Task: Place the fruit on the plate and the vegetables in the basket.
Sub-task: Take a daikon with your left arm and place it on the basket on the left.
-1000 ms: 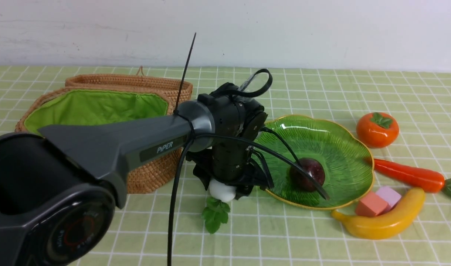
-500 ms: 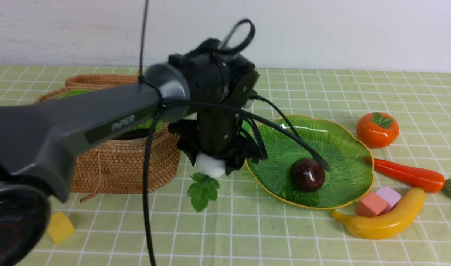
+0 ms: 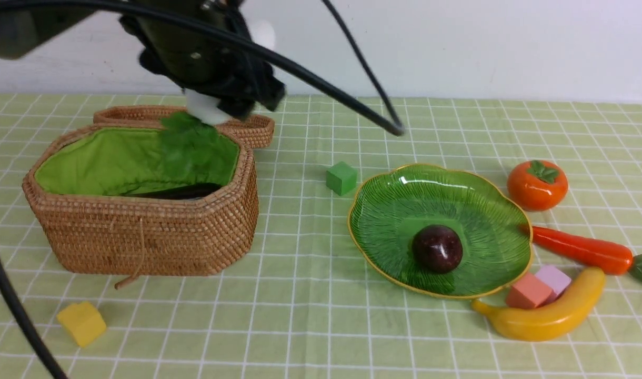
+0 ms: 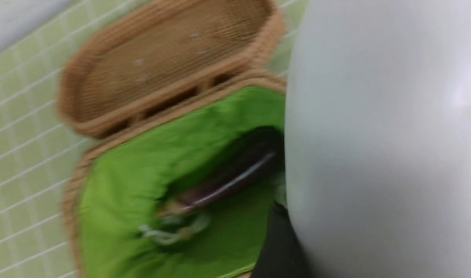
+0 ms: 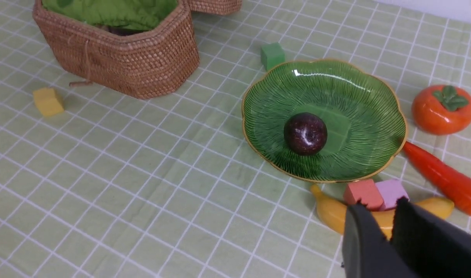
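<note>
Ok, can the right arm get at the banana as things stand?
Probably yes. The banana lies uncovered on the robot's right, and the right wrist view shows nothing between it and the right gripper. Two cubes rest against its inner curve and could crowd a grasp there.

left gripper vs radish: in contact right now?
Touching. In the front view the left gripper is clamped on the white radish, which hangs in the air above the basket with only the gripper holding it, its leaves dangling.
</note>
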Tool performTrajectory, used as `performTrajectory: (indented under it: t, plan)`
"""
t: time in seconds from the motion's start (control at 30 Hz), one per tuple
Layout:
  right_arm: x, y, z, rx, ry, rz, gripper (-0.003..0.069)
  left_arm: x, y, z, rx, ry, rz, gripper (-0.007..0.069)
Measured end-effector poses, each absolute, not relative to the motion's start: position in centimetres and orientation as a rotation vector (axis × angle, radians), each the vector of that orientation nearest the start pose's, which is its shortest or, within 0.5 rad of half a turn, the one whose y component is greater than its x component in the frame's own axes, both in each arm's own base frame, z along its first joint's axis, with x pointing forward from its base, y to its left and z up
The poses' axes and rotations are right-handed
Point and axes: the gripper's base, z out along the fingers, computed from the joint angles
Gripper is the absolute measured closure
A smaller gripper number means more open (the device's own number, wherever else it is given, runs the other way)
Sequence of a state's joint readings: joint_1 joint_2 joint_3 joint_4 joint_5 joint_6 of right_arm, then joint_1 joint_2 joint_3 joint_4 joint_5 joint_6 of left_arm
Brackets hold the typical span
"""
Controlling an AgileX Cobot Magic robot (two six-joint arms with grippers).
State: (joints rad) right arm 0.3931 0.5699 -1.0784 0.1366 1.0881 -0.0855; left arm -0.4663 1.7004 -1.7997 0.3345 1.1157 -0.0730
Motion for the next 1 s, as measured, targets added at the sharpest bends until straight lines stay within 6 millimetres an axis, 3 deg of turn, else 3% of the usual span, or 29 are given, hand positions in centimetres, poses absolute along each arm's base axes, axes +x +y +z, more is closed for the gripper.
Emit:
performTrajectory:
  t: [0.03, 0.13, 0.23, 0.33, 0.57, 0.8, 1.0]
  plan:
    - [4.9, 3.3, 42.4, -0.502, 2.013, 0.355, 0.0529, 34.4, -14.0, 39.7, 0.530, 2.376, 0.202, 0.0113]
    - [4.8, 3.6, 42.5, -0.539, 2.001, 0.385, 0.0529, 36.5, -9.7, 38.2, 0.507, 2.409, 0.205, 0.0113]
    - [4.7, 3.8, 42.6, -0.577, 1.970, 0.397, 0.0529, 38.3, -7.0, 36.5, 0.480, 2.424, 0.183, 0.0113]
    - [4.8, 4.1, 43.1, -0.601, 1.902, 0.418, 0.0529, 39.6, -5.6, 35.0, 0.469, 2.448, 0.161, 0.0113]
    - [5.0, 4.6, 44.4, -0.572, 1.758, 0.482, 0.0529, 40.7, -5.1, 32.9, 0.492, 2.498, 0.172, 0.0113]
    - [4.9, 4.6, 44.5, -0.573, 1.753, 0.489, 0.0529, 41.1, -5.1, 32.1, 0.498, 2.523, 0.171, 0.0111]
    - [4.9, 4.6, 44.5, -0.574, 1.754, 0.493, 0.0529, 40.9, -5.1, 32.4, 0.477, 2.517, 0.166, -0.0029]
